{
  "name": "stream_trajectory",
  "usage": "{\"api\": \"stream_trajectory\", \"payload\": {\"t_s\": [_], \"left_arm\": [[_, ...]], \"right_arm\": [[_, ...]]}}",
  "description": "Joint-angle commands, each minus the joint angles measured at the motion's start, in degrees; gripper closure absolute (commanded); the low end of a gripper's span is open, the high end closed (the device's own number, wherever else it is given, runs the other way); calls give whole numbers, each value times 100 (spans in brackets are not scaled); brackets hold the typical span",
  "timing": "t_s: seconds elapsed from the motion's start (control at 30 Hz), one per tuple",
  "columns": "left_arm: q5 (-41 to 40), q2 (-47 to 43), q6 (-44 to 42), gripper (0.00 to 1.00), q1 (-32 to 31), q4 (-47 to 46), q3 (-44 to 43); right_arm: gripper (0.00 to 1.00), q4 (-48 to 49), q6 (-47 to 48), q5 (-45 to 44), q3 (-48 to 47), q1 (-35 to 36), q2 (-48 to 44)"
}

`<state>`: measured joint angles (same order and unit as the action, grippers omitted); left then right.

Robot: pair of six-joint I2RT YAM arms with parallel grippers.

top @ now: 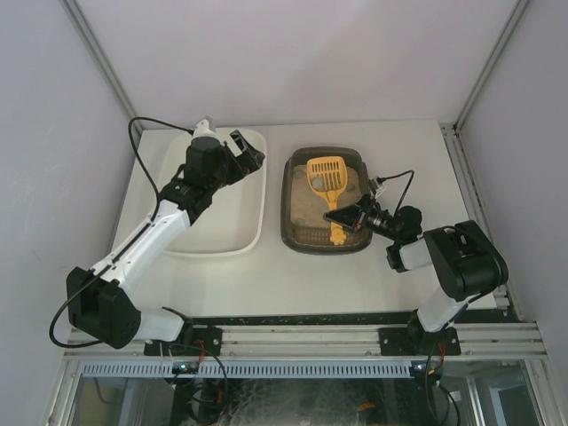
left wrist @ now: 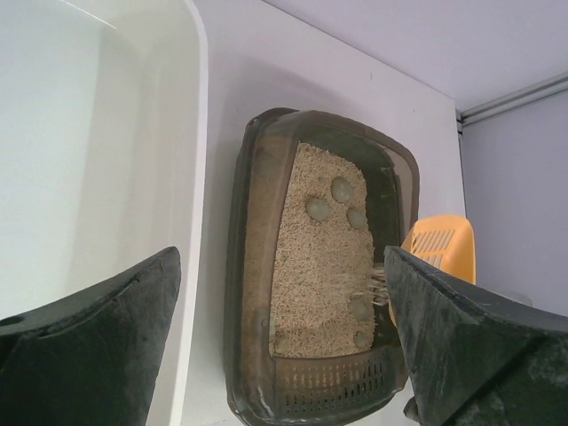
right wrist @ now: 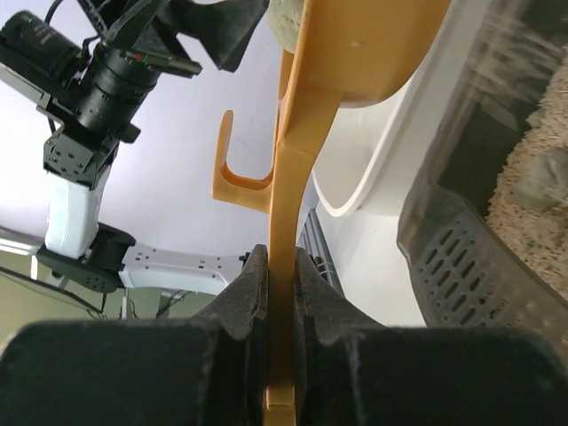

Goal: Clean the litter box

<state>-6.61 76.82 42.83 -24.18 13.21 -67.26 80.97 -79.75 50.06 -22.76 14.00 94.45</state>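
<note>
The litter box [top: 293, 222] is a dark grey-brown tray with beige litter, right of centre on the table; it also shows in the left wrist view [left wrist: 253, 266] and the right wrist view [right wrist: 461, 240]. Several grey clumps [left wrist: 342, 189] lie in the litter. My right gripper [top: 342, 216] is shut on the handle of a yellow slotted scoop [top: 326, 173], held above the box; the handle [right wrist: 288, 222] sits between the pads. A grey clump [right wrist: 286, 22] rests in the scoop. My left gripper [top: 247, 151] is open and empty above the white tub's far right corner.
A larger cream-white tub [top: 257, 232] stands left of the litter box; it also shows in the left wrist view [left wrist: 191, 133]. White walls enclose the table. A metal rail [top: 302, 335] runs along the near edge by the arm bases.
</note>
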Motion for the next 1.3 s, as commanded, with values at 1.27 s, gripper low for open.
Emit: {"api": "stream_trajectory", "payload": {"t_s": [1.27], "left_arm": [[3350, 945, -3636, 0, 3926, 4138, -2509]], "right_arm": [[100, -9377, 4106, -2160, -3851, 2524, -889]]}}
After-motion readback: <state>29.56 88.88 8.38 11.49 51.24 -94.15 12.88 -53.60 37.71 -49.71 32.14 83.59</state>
